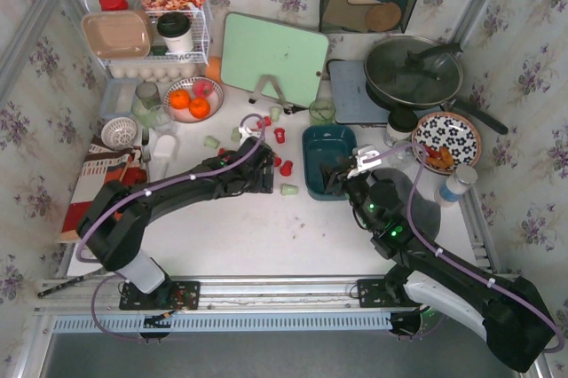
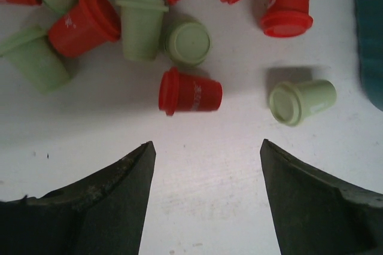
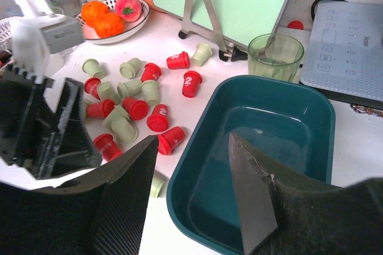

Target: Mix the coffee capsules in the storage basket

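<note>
The dark teal storage basket (image 1: 328, 161) (image 3: 263, 147) stands right of the table's middle and holds nothing. Red and pale green coffee capsules (image 3: 128, 111) lie scattered on the white table to its left. My right gripper (image 3: 191, 137) (image 1: 335, 178) is open and held well above the basket. My left gripper (image 2: 206, 142) (image 1: 266, 178) is open low over the table with nothing between its fingers. Just ahead of it lie a red capsule (image 2: 190, 93) and a green capsule (image 2: 301, 100), both on their sides.
A green glass cup (image 3: 275, 56) stands just behind the basket. A pale green cutting board (image 1: 271, 57) leans on a stand at the back. A bowl of oranges (image 1: 193, 98) sits to the left, and a pan on a hob (image 1: 413, 72) and a floral bowl (image 1: 446, 140) to the right.
</note>
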`<state>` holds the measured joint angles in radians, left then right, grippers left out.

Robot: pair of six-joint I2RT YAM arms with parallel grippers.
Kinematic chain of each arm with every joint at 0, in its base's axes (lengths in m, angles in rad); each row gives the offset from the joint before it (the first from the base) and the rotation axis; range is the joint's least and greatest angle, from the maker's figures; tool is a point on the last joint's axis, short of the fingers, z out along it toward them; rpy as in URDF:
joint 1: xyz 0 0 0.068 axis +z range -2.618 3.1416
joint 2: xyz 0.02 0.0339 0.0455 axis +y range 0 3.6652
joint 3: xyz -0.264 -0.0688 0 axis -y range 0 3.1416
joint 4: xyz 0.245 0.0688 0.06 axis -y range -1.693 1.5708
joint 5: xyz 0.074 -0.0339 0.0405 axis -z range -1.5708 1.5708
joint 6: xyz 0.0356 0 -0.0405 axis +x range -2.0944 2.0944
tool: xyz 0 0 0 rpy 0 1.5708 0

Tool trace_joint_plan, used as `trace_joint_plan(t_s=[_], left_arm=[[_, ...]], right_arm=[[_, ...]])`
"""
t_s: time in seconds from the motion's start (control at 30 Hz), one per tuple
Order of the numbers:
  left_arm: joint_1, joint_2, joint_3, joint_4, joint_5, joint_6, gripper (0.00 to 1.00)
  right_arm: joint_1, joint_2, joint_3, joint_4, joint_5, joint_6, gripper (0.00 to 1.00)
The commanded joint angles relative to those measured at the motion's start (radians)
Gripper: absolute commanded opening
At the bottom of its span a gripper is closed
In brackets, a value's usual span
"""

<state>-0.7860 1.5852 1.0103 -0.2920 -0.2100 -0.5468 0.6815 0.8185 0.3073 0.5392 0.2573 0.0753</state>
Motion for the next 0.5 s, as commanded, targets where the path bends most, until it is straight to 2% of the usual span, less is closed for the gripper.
trace_joint_plan(t_s=[0.0,0.2,0.47], left_arm=[[-0.001,0.078,0.058,0.012,-0.071,0.067,0.74],[0.000,0.196,0.130,-0.009,-0.086,0.099,0.73],[0.001,0.247,0.157,-0.022,-0.118,0.116,0.72]], right_arm=[[0.001,0.009,0.008,0.020,-0.024,0.007,0.58],[0.001,0.017,0.011,0.018,-0.034,0.009,0.59],[0.001,0.039,0.019,0.017,-0.056,0.015,0.59]])
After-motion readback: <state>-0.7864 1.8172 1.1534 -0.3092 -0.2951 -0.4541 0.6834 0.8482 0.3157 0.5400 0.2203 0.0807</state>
